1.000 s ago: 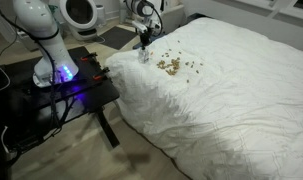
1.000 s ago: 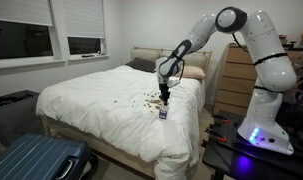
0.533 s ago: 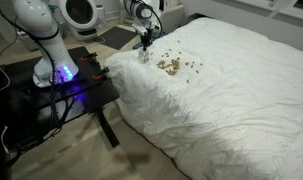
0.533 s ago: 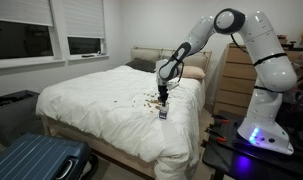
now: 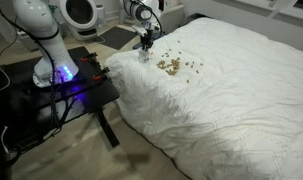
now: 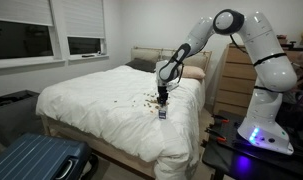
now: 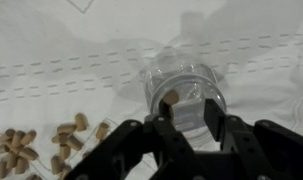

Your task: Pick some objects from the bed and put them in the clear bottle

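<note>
No text, label, brand, number or sign can be read in any of the views. The clear bottle (image 7: pixel 184 88), in the middle of the wrist view, shows only a plain see-through wall. In both exterior views it is too small for any text to be made out, though a label with a dark patch shows in the second.
</note>
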Tool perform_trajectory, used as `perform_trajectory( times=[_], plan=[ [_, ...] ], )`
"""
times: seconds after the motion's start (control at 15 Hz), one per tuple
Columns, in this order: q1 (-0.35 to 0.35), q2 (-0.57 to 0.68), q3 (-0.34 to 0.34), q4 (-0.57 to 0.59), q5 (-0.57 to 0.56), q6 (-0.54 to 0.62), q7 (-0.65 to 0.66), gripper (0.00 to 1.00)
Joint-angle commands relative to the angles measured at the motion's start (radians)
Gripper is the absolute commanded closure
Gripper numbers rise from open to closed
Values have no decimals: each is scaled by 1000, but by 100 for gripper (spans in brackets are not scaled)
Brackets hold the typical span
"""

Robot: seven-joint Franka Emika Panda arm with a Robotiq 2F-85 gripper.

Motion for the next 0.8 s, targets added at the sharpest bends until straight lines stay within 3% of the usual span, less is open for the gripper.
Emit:
perform_trajectory(
  times=[0.0,0.4,0.47,0.53,0.6,0.67,0.73],
  plan=[
    [1,-18,0,-28,-19,29,-7,27],
    [0,-27,-1,-38,-19,37,-7,27],
    [-2,-28,1,-38,-17,33,-12,77],
    [-5,-29,3,-36,-10,27,-9,79],
    [-6,-28,3,-35,-10,23,-7,35],
    [-6,-28,3,-35,-9,23,-8,40],
    [-6,-29,2,-36,-10,24,-8,39]
  ],
)
